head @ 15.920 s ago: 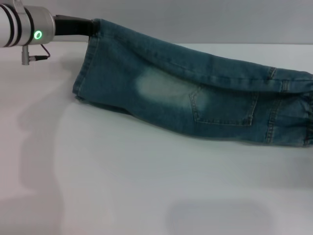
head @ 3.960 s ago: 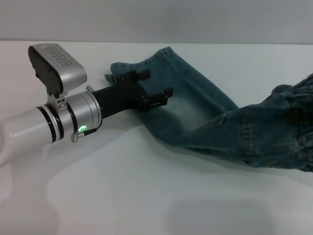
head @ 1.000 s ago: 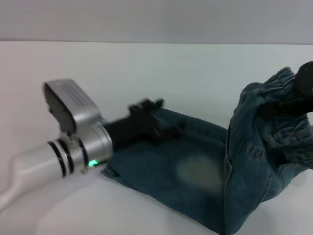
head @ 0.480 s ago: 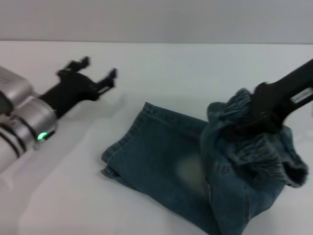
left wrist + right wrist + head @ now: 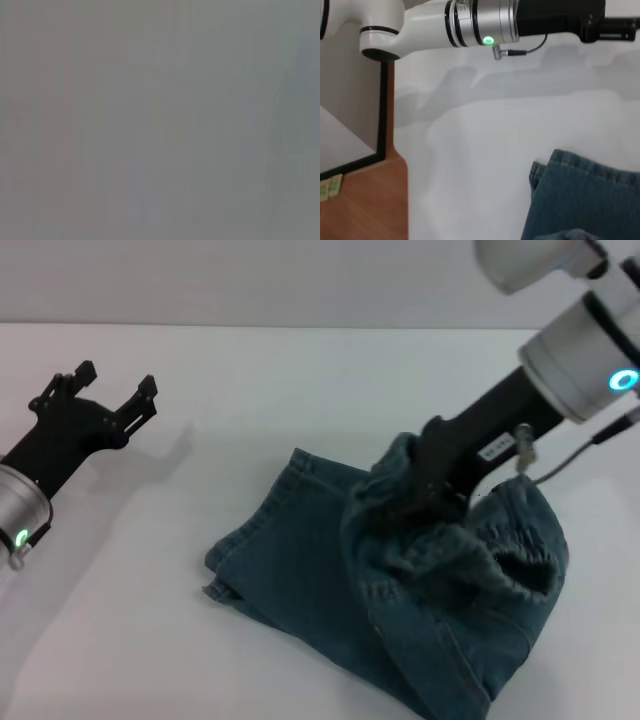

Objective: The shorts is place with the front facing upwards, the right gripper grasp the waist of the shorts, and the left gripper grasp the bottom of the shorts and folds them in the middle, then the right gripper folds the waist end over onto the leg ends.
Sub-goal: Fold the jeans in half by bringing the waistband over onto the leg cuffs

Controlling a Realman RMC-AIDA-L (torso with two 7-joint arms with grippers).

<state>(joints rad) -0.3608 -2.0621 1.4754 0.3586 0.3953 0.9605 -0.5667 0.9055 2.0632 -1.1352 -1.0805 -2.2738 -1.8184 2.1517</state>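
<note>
The blue-green denim shorts (image 5: 300,560) lie folded lengthwise on the white table (image 5: 300,380), with the leg ends (image 5: 252,518) toward the left. My right gripper (image 5: 425,492) is opening at the ruffled waist (image 5: 490,555) bunched above the leg part, its fingertips buried in the cloth. My left gripper (image 5: 115,382) hovers open and empty at the far left, well apart from the shorts. The right wrist view shows a stitched hem of the shorts (image 5: 585,167) and the green-lit left arm (image 5: 470,25) beyond it. The left wrist view is blank grey.
In the right wrist view, the table's edge (image 5: 384,125) runs along a wooden floor (image 5: 365,200). White tabletop lies between the left gripper and the leg ends.
The right gripper has carried the waist leftward over the legs. The left gripper has drawn back farther left, now open.
</note>
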